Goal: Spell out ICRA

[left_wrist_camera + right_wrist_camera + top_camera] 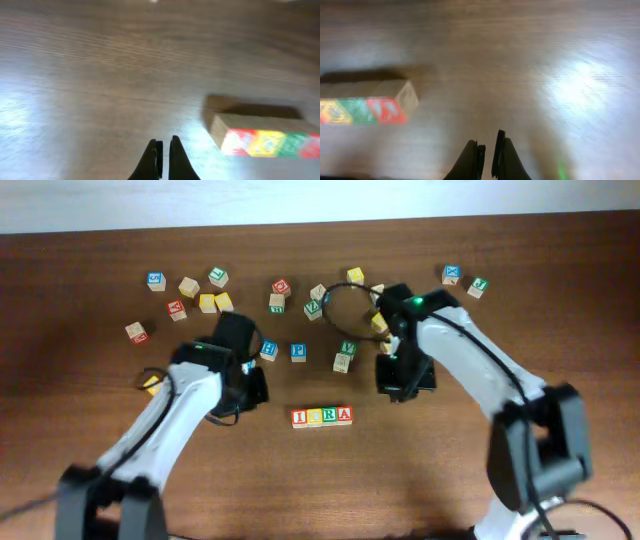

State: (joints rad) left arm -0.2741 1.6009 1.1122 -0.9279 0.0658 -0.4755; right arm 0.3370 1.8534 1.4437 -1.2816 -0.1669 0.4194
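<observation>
Four letter blocks stand in a touching row (pixel 322 417) at the table's front middle, reading I, C, R, A. The row shows at the right of the left wrist view (pixel 265 137) and at the left of the right wrist view (pixel 367 106). My left gripper (pixel 164 145) is shut and empty, over bare wood left of the row. My right gripper (pixel 487 142) is nearly shut with a thin gap, empty, over bare wood right of the row. In the overhead view the left gripper (pixel 250 388) and right gripper (pixel 398 380) hang just behind the row's ends.
Several loose letter blocks lie scattered across the back of the table, from one at the far left (pixel 136 332) to one at the right (pixel 477 286). A black cable loop (pixel 345 302) on my right arm hangs above them. A yellow block (pixel 152 385) sits by my left arm.
</observation>
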